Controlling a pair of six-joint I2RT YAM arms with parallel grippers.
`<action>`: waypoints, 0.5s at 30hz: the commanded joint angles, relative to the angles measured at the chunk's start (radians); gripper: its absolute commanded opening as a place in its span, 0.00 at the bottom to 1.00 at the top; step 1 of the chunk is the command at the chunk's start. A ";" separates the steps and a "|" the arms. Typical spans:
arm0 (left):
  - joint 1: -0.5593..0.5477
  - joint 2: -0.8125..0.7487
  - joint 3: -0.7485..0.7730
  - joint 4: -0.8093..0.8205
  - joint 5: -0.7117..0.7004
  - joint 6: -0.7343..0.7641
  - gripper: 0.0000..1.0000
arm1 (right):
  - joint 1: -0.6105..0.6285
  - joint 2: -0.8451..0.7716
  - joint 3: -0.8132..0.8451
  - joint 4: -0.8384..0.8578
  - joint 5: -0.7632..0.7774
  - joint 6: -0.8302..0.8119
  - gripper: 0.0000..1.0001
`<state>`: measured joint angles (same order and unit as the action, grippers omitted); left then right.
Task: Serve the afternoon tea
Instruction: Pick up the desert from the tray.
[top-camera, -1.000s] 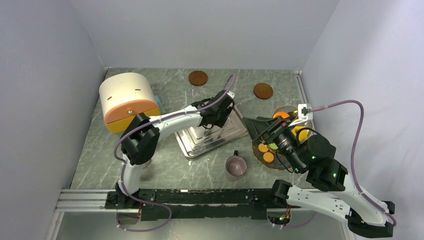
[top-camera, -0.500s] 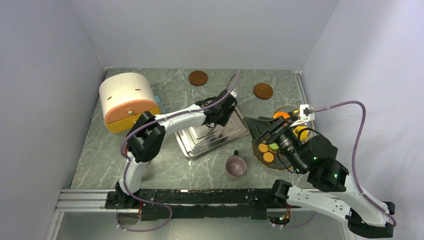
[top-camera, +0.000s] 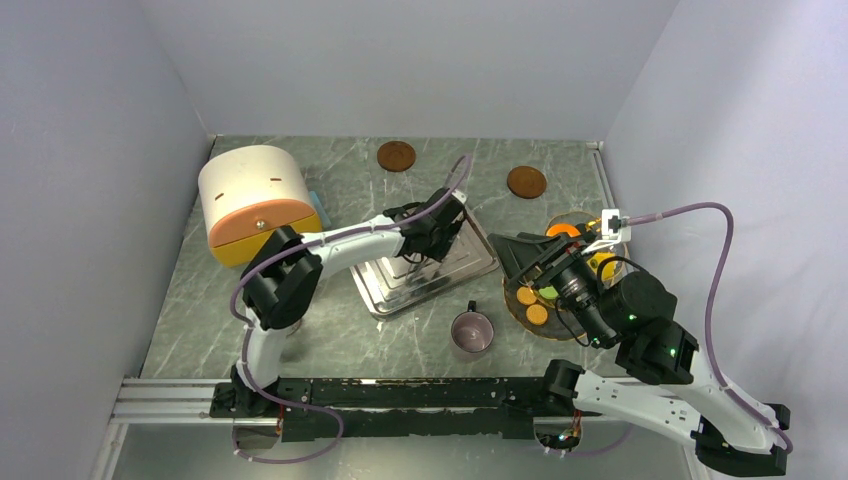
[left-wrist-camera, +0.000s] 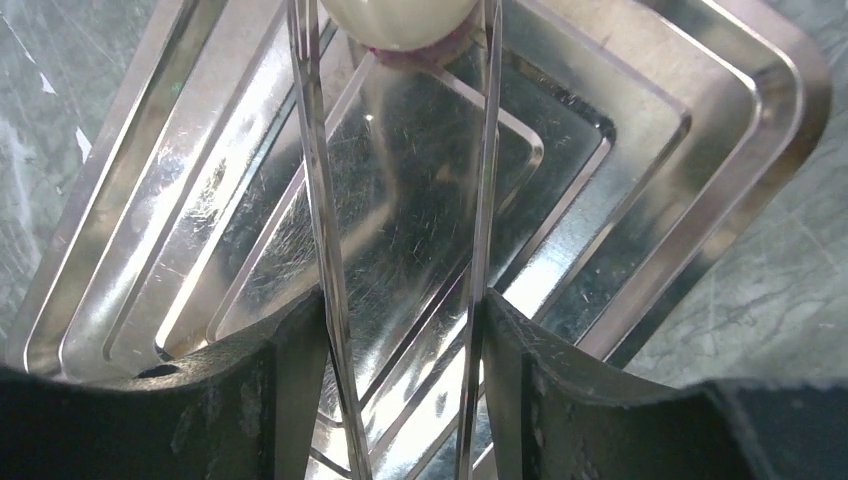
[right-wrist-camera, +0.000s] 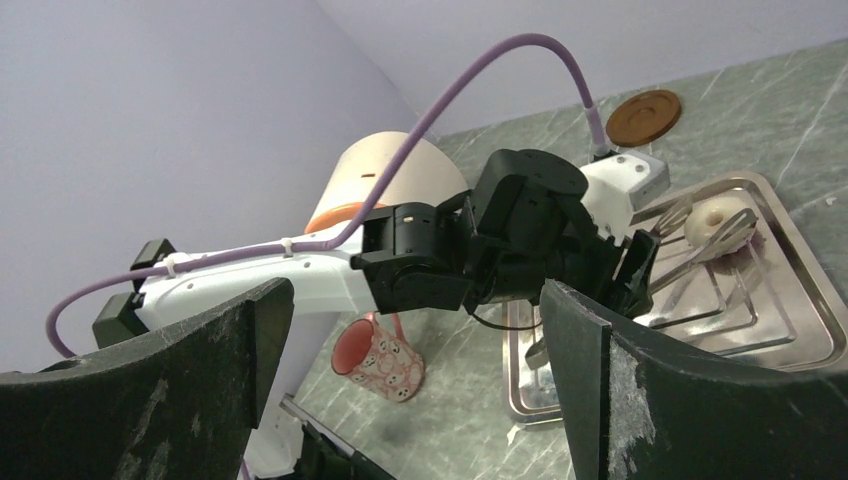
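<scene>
My left gripper (top-camera: 424, 246) (left-wrist-camera: 400, 320) holds a pair of metal tongs (left-wrist-camera: 315, 200) over the steel tray (top-camera: 478, 262). The tongs' open tips are around a cream round treat (left-wrist-camera: 400, 15) (right-wrist-camera: 716, 216) on the tray's far end. The pink mug (top-camera: 472, 331) (right-wrist-camera: 380, 358) stands in front of the tray. Orange treats (top-camera: 527, 296) and a green treat (top-camera: 548, 292) lie on an amber plate (top-camera: 515, 312) at the right. My right gripper (top-camera: 516, 260) (right-wrist-camera: 415, 300) hangs open above that plate's left side, holding nothing.
A cream drum-shaped box with an orange front (top-camera: 255, 198) stands at the back left. Two brown round coasters (top-camera: 396, 155) (top-camera: 526, 181) lie near the back wall. The left arm reaches across the tray; walls close in on three sides.
The left wrist drifted slightly up and right over the tray, then came back. The right arm has stayed where it was.
</scene>
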<state>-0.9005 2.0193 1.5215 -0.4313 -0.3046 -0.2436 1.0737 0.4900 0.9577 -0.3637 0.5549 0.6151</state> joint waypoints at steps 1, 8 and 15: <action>-0.005 -0.053 0.014 0.032 0.009 -0.014 0.58 | 0.004 -0.001 0.007 0.027 0.017 -0.009 0.98; -0.005 -0.007 0.039 0.013 -0.008 -0.010 0.62 | 0.003 -0.011 0.003 0.023 0.018 -0.004 0.99; -0.006 -0.012 0.007 0.042 -0.004 -0.014 0.61 | 0.003 -0.013 -0.003 0.025 0.024 -0.006 0.98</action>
<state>-0.9005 2.0064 1.5261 -0.4236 -0.3050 -0.2504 1.0737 0.4904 0.9573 -0.3637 0.5552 0.6155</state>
